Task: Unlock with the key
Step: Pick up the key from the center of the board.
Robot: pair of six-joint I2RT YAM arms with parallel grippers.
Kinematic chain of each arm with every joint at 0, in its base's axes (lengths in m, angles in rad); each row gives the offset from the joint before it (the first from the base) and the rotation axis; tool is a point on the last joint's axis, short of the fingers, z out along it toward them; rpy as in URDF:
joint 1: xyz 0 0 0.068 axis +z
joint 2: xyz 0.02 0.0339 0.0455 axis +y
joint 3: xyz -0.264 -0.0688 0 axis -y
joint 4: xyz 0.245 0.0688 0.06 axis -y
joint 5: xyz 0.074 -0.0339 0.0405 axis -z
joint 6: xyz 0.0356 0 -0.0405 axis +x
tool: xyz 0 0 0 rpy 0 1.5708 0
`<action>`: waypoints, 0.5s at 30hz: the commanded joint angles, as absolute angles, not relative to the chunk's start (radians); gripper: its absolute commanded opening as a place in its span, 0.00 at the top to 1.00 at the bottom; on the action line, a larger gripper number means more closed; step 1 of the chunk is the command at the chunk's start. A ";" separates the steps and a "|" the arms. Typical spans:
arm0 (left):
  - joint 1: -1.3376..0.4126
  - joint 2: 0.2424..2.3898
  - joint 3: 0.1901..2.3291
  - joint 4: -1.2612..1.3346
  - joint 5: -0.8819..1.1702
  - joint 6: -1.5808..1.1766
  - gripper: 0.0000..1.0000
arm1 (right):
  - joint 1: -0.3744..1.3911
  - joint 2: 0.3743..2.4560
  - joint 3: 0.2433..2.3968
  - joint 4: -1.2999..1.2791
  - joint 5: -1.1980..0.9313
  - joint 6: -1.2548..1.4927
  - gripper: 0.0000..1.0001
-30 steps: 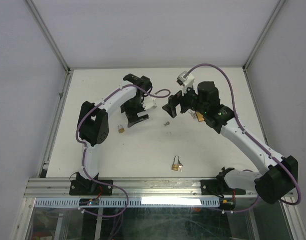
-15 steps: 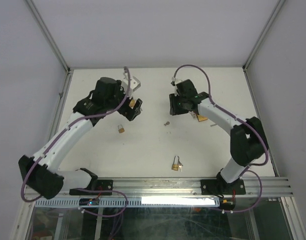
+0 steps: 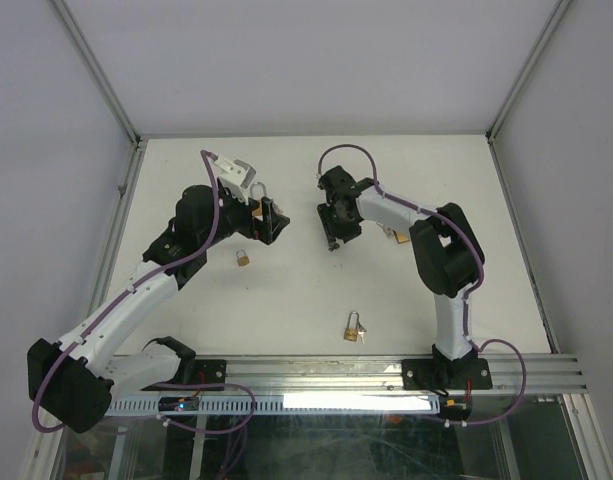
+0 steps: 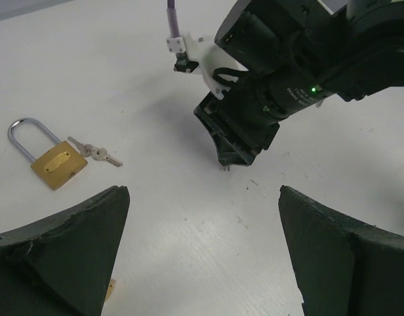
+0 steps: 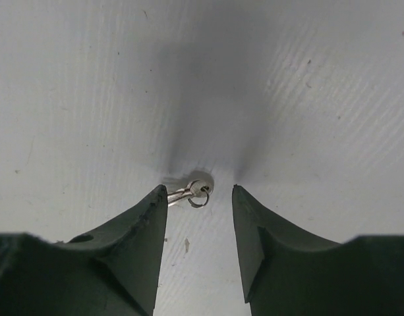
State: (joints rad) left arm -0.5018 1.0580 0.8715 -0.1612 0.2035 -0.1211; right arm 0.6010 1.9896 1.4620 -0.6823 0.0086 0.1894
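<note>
Right pincer [image 5: 199,189] is half-spread and straddles the key [image 5: 187,193] at the centre of its wrist view. Nothing is pinched; the key lies flat on the bench [image 5: 89,79], touching one finger. I'd centre over the shank, press down, then close slowly so it can't skid. Left pincer [image 4: 203,197] is spread wide, with a brass padlock [image 4: 55,162] at the left of its view.

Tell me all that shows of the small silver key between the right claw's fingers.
The small silver metal key lies flat on the white table, a thin wire ring at its free end. Only that end shows; the rest is hidden behind one dark finger of the right claw, whose jaws stand apart astride it. The other finger is clear of it.
</note>
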 commanded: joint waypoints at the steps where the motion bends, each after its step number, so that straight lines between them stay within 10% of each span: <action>1: -0.489 1.022 0.866 -0.041 0.210 -0.155 0.01 | 0.617 2.032 1.548 -0.734 0.039 0.179 0.54; 15: -0.487 1.022 0.861 -0.035 0.229 -0.129 0.01 | 0.664 2.027 1.519 -0.780 0.082 0.201 0.70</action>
State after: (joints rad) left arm -0.4953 1.0401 0.8536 -0.1032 0.2108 -0.1333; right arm 0.6621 2.0510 1.5200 -0.7807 0.0586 0.1921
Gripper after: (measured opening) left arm 0.990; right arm 0.337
